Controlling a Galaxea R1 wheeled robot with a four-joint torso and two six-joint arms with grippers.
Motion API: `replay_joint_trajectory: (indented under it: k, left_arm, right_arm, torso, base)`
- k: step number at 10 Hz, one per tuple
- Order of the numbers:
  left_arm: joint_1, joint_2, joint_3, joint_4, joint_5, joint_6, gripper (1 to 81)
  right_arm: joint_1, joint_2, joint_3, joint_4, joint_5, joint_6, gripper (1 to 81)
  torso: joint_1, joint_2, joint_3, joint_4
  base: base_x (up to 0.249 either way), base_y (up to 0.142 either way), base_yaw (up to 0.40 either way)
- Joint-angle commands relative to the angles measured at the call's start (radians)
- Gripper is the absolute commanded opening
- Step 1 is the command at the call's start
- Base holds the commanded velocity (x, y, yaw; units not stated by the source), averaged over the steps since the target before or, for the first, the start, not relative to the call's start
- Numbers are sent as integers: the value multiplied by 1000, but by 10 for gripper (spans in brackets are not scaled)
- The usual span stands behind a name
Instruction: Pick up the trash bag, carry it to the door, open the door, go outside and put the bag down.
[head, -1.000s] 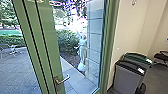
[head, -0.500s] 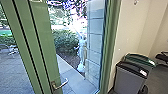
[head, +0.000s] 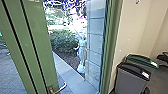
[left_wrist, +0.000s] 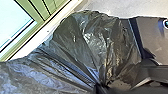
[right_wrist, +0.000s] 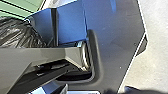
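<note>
In the left wrist view, we have the black bag (left_wrist: 75, 47) at our left gripper (left_wrist: 100, 87). The gripper is closed on the bag: the folds of the plastic all run together to its tips, and from there the bag spreads out wide, wrinkled and shiny. Part of the bag also appears in the right wrist view, near the dark plate of our body. We cannot tell whether the bag touches the floor (right_wrist: 157, 65). For our right gripper, we cannot say if it is wide or narrow, or if it holds something.

Behind the bag, in the left wrist view, there is green framing with a glass pane (left_wrist: 12, 22).

In the head view, in front of us, we see the green door (head: 25, 47) with its metal handle (head: 58, 88). Between this green part and the door frame (head: 113, 37) we look at the outside: a round bush (head: 62, 41), a pale statue (head: 81, 53) beside it, a wall of large blocks (head: 94, 45), and a light paved path (head: 71, 77). More paving lies on the other side of the door's green part.

To the right of the frame, near the cream wall (head: 137, 30), stand a grey bin (head: 131, 78) with a black lid and, just behind it, a bin with a green lid (head: 142, 60). Both lids carry a white label.
</note>
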Motion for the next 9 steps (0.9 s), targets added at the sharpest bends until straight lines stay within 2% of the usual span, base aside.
replay_joint_trajectory:
  k: [1, 9]
  left_arm:
    - [-43, 0, -3, 0, 61, 1, 10]
    - [-43, -2, -3, 2, 67, 0, 10]
  right_arm:
    - [37, 10, 9, -9, -54, 1, 811]
    - [37, 12, 9, -9, -54, 1, 811]
  torso:
    - [0, 0, 0, 0]
    - [0, 0, 0, 0]
  base:
    - [0, 0, 0]
    - [0, 0, 0]
